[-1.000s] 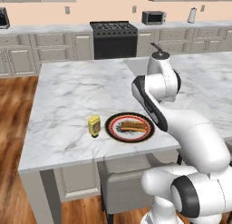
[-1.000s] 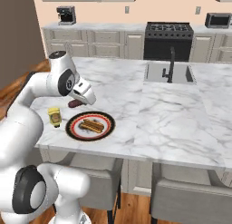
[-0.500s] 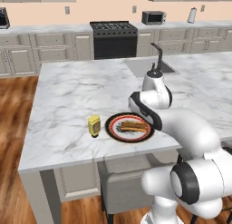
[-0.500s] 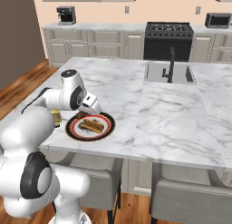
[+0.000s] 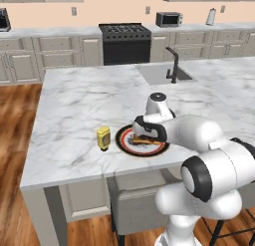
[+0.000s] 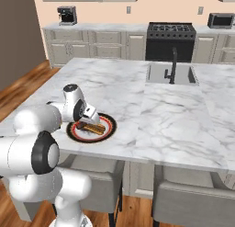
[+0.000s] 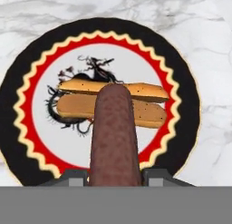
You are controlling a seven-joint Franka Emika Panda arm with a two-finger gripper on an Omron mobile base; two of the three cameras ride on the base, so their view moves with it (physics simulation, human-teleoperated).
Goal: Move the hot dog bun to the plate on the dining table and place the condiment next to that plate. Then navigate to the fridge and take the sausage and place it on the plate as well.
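Hand view: the gripper (image 7: pixel 114 175) is closed on the sausage (image 7: pixel 113 137), one fingertip (image 7: pixel 72 177) at each side of its near end. The sausage's long axis runs straight away from the hand, its rounded far end over the hot dog bun (image 7: pixel 113 103). The bun lies on the pale centre of the plate (image 7: pixel 31 73), its long axis crosswise to the sausage, slit running side to side. Left base view: the plate (image 5: pixel 124 140) rests on the dining table (image 5: pixel 74 105) near its front edge, the condiment (image 5: pixel 103 138) upright just beside it.
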